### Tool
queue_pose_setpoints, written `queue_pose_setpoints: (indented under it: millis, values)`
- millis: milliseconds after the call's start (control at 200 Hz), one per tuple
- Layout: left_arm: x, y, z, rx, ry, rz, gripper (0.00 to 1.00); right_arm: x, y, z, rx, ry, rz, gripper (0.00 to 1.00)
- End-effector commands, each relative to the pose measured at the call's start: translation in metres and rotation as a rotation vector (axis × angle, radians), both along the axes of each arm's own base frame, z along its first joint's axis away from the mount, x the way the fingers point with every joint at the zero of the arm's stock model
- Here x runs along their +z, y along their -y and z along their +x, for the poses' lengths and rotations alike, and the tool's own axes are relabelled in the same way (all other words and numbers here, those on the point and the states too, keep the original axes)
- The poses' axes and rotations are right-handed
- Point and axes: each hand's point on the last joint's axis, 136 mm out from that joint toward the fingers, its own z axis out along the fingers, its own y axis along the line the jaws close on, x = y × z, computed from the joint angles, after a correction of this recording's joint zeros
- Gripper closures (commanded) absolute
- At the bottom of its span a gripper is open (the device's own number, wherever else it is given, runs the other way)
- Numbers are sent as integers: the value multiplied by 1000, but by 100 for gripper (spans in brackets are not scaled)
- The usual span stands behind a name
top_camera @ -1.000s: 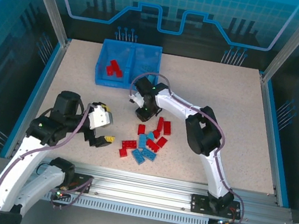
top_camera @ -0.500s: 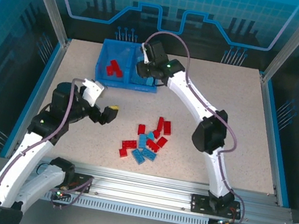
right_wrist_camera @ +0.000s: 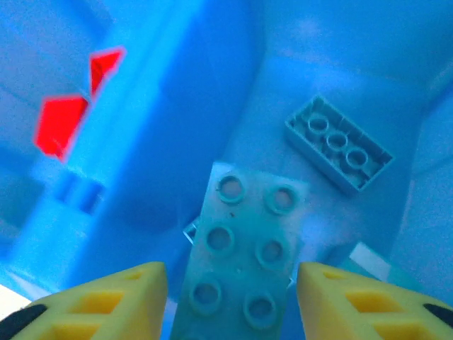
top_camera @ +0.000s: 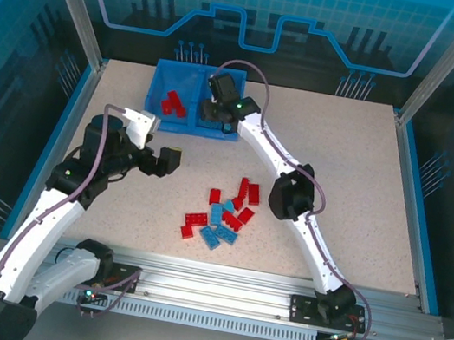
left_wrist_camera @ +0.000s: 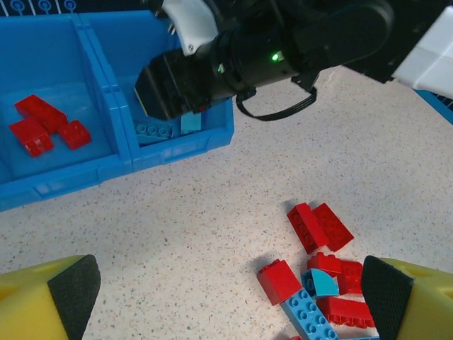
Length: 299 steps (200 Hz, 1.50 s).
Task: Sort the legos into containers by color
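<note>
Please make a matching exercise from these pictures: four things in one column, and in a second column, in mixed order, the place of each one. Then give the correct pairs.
Column one:
1. left gripper
2. right gripper
3. sorted red bricks
4. pile

Column two:
a. in the left compartment
b. on the table, near its middle
c. over the right compartment
d. above the table, left of the pile

Pairs: 1-d, 2-c, 3-a, 4-b
</note>
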Motion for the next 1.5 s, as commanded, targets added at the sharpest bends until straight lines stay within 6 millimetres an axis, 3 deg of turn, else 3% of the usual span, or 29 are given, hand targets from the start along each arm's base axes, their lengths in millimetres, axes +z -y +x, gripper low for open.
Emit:
queue_pose_setpoints:
  millis: [0, 140, 245, 340, 355, 495, 555, 800, 915, 1036, 1251, 1491]
  values:
    - [-16, -7, 0, 78, -80, -30, 1, 76, -2, 9, -14, 128, 119, 43]
    - [-25, -11, 2, 153, -156, -98, 1, 115, 5, 0, -9, 151, 153, 45]
    - [-31, -9, 2, 217, -239, -204, 1, 150, 16, -19, 26, 130, 190, 45]
    - [-41, -5, -1, 270, -317, -281, 1, 173, 28, -46, 102, 77, 209, 40]
    - [-43, -4, -1, 276, -325, -284, 1, 185, 31, -54, 118, 81, 221, 40]
    - [-63, 14, -9, 270, -378, -206, 1, 198, 55, -108, 253, 8, 253, 33]
    - [-75, 27, -12, 246, -417, -177, 1, 195, 68, -131, 290, -25, 265, 29]
    - [-127, 74, -11, 226, -580, -69, 4, 147, 137, -202, 189, -161, 207, 19]
    - [-150, 99, -2, 209, -651, -25, 5, 128, 147, -229, 179, -232, 251, 13]
    - [-177, 118, 5, 231, -736, 15, 9, 94, 160, -256, 179, -315, 219, 7]
    - [-207, 130, 18, 303, -824, 26, 23, 71, 181, -287, 155, -388, 212, 5]
    - [-245, 133, 15, 334, -928, 95, 44, 66, 190, -294, 133, -394, 201, 5]
